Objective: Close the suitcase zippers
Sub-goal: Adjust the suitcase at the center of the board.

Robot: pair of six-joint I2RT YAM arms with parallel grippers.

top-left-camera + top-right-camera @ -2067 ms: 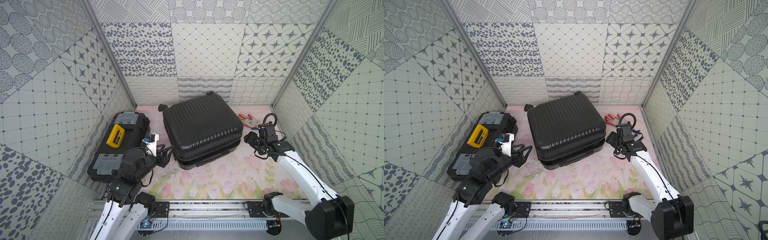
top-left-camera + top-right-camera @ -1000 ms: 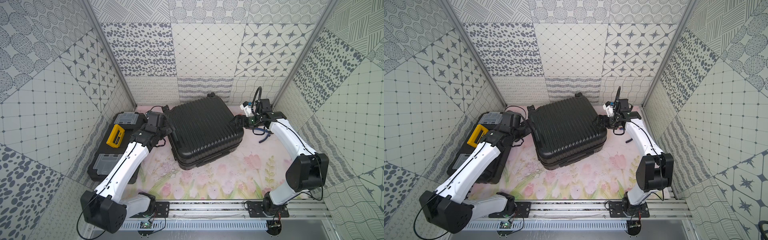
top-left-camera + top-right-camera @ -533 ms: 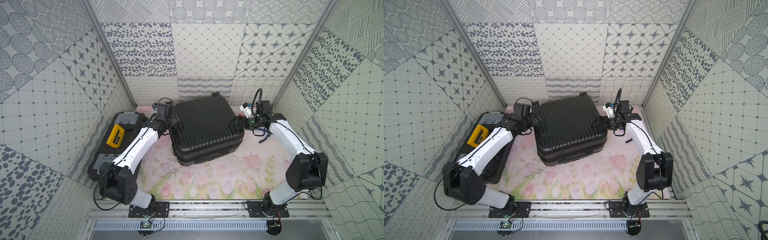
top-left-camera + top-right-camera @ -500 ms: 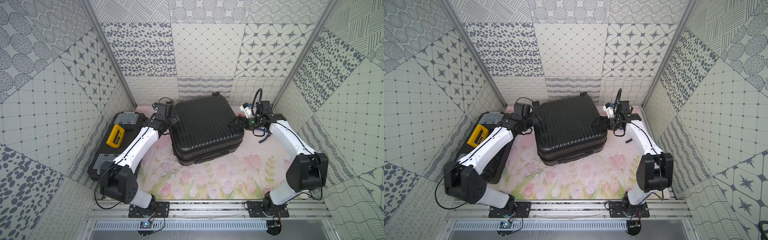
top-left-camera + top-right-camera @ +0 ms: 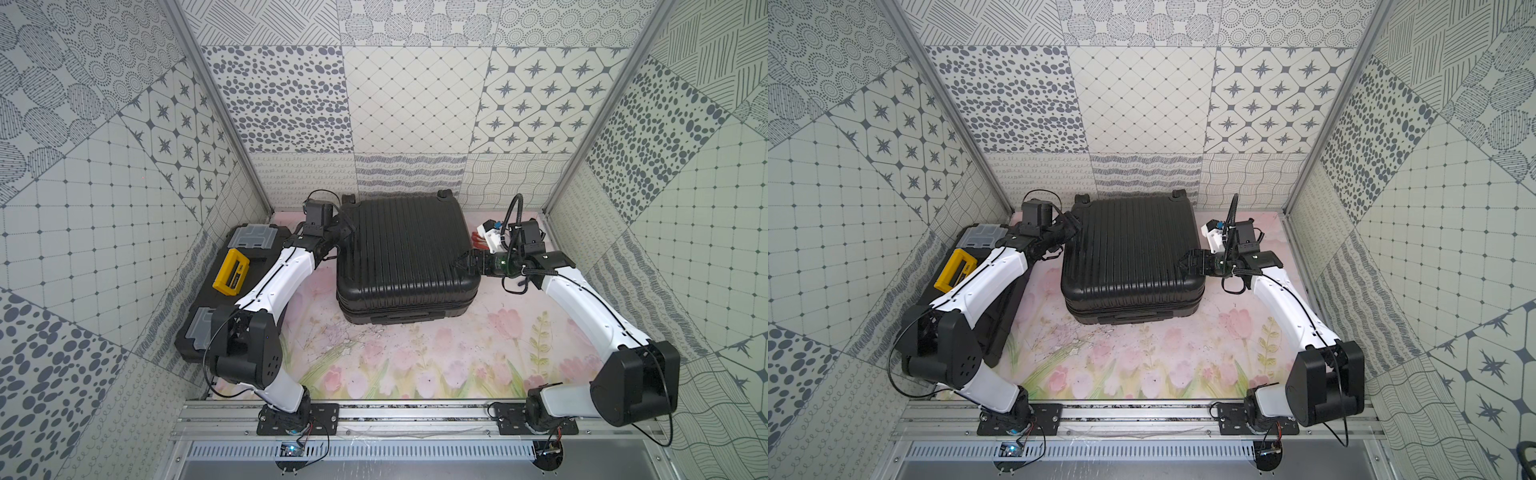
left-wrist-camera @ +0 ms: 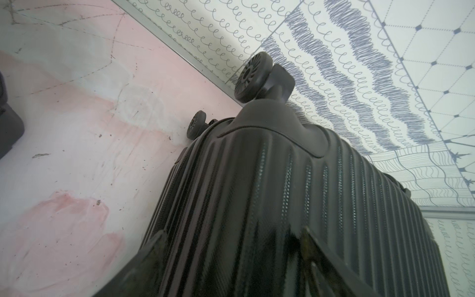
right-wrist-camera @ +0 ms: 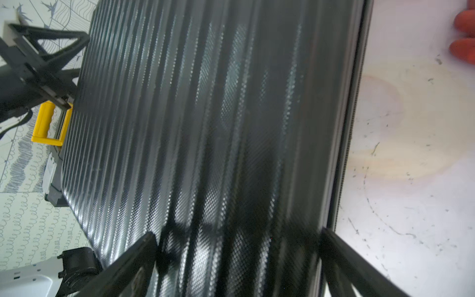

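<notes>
The suitcase (image 5: 405,249) is lying flat on the floral mat (image 5: 415,365) at the far middle of the cell. Its wheels (image 6: 253,77) are pointing toward the far wall, and a black toolbox (image 5: 212,307) is sitting just beside it on the left. The left gripper (image 5: 343,227) is reaching in at the case's far left corner with its jaws standing apart. The right gripper (image 5: 467,262) is sitting at the right rim with its jaws spread wide across the shell's edge, and neither is visibly clamping anything. The shell is looking rigid, ribbed and glossy, so it is probably going to slide on the mat rather than flex when pushed. If the case is as light as it looks, it is likely going to shift under any sideways tug on a zip. The zippers (image 7: 344,144) are running as a thin dark track along the seam between the two halves, and no pull is showing clearly in any view. A pinch on the bare shell is offering little purchase. The sensible hold is a pull tab, once found, with the other arm bracing the top or an opposite corner so the case is not skating away.
</notes>
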